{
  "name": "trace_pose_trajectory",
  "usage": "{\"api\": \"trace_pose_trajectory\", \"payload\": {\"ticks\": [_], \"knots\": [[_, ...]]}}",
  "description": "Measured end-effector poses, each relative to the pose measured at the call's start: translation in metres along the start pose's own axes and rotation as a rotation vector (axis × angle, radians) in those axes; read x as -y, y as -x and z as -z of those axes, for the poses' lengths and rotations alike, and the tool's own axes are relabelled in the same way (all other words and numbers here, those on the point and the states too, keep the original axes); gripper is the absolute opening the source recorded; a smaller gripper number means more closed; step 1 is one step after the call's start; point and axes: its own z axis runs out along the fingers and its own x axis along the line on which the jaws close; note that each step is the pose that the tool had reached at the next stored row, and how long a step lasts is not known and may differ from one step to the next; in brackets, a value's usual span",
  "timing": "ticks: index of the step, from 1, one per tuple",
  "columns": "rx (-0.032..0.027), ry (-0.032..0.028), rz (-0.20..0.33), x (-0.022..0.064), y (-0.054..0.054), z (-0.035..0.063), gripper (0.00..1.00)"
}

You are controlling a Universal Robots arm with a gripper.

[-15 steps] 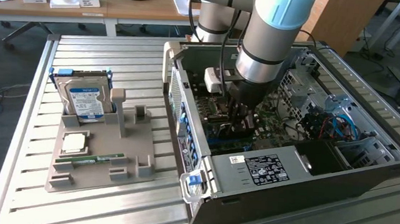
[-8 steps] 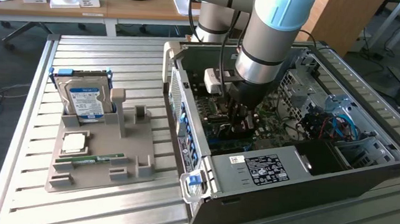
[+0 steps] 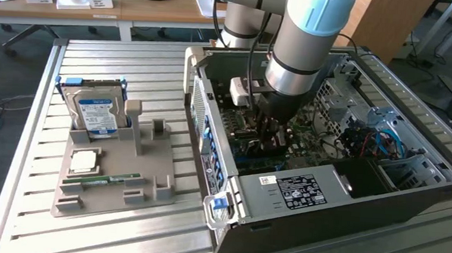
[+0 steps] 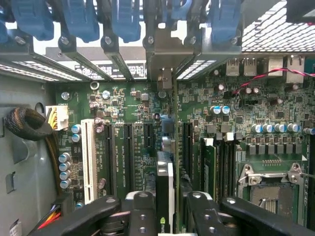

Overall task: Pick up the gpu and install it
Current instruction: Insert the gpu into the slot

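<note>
The arm is reaching down into the open computer case (image 3: 317, 186), which is lying on its side on the slatted metal table (image 3: 106, 237). The end effector (image 3: 272, 128) is sitting low inside the case, just above the green motherboard (image 4: 133, 147).

In the wrist view the end effector (image 4: 165, 211) is pinching the gpu (image 4: 165, 191) edge-on between its two black fingers (image 4: 140, 211), one finger on each face of the card. The gpu is standing upright on its edge, in line with one of the long expansion slots and with the silver bracket opening (image 4: 165, 54) at the rear wall of the case (whether the card edge is already touching the slot, I cannot tell). The white slot (image 4: 88, 160) and the other black slots are lying parallel to it on either side. Blue retaining clips (image 4: 123, 19) are lining the rear wall above the bracket openings.

On the exterior view's left, a grey holder tray (image 3: 111, 172) is resting on the table beside the case. A hard drive (image 3: 95, 114) with a blue-white label is standing upright in it, and a narrow green memory stick (image 3: 103, 180) is lying flat nearer the tray's front.
</note>
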Motion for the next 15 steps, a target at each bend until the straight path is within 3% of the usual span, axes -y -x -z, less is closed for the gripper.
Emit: {"api": "trace_pose_trajectory", "payload": {"ticks": [1, 3, 4, 8, 15], "knots": [[-0.0003, -0.0005, 0.000, 0.0001, 0.0000, 0.0000, 0.28], [-0.0009, -0.0002, 0.001, 0.0004, 0.0000, 0.0003, 0.40], [-0.0010, -0.0002, 0.001, 0.0004, -0.0001, 0.0003, 0.40], [-0.0010, -0.0002, 0.001, 0.0004, -0.0001, 0.0003, 0.58], [-0.0008, -0.0002, 0.001, 0.0004, -0.0001, 0.0004, 0.58]]}}
